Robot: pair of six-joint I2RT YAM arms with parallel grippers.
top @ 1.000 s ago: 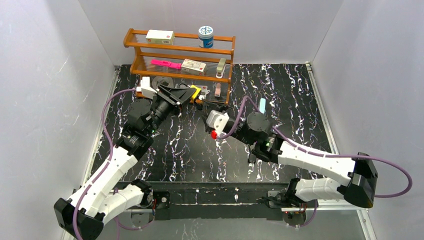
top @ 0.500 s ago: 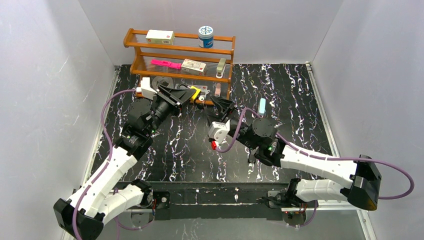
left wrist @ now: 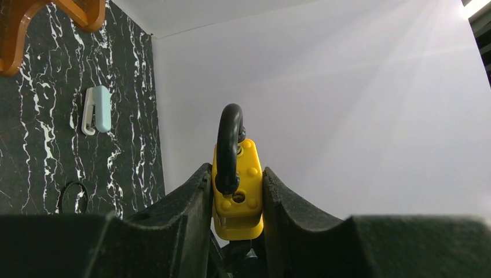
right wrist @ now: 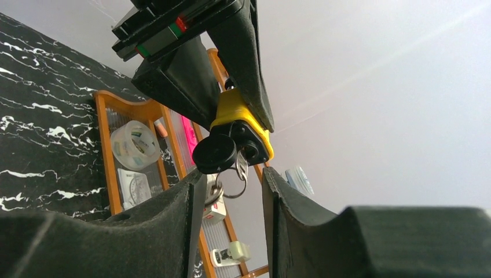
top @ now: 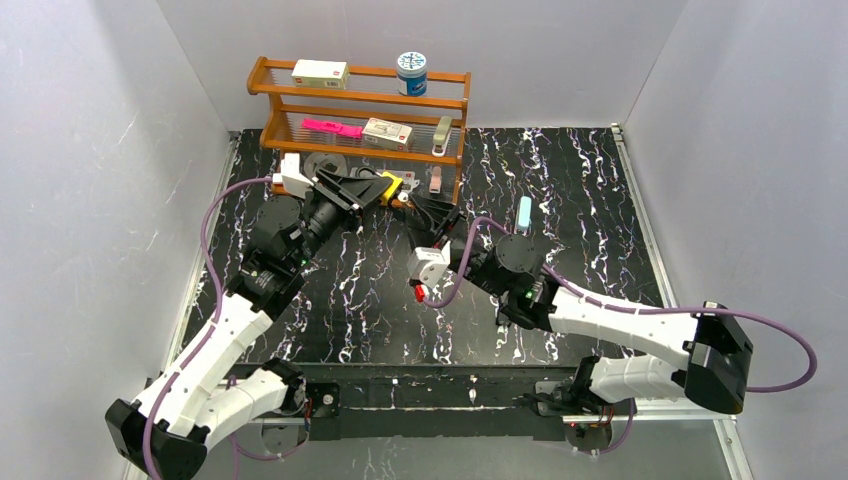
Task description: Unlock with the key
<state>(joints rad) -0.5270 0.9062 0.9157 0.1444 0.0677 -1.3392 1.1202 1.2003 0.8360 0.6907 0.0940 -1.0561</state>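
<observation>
The left gripper is closed on the padlock, its two fingers pressed against the yellow body's flat sides, so the lock is held off the table just in front of the rack. In the left wrist view the black shackle points towards the camera and looks seated in the body. The key sits in the padlock's keyhole end, its round black head sticking out towards the right gripper, and a ring with a second small key hangs from it. The right gripper stands open, jaws well apart, holding nothing. Its fingertips reach up to either side of the key head, which lies just above the gap and nearer one finger. I cannot tell whether that finger touches the head. From above, the two grippers meet nose to nose at the lock, the left arm coming in from the left and the right arm from the lower right. The rack behind holds a blue tin, a white box and a pink item. A pale blue clip lies on the table to the right, well apart from the lock.
</observation>
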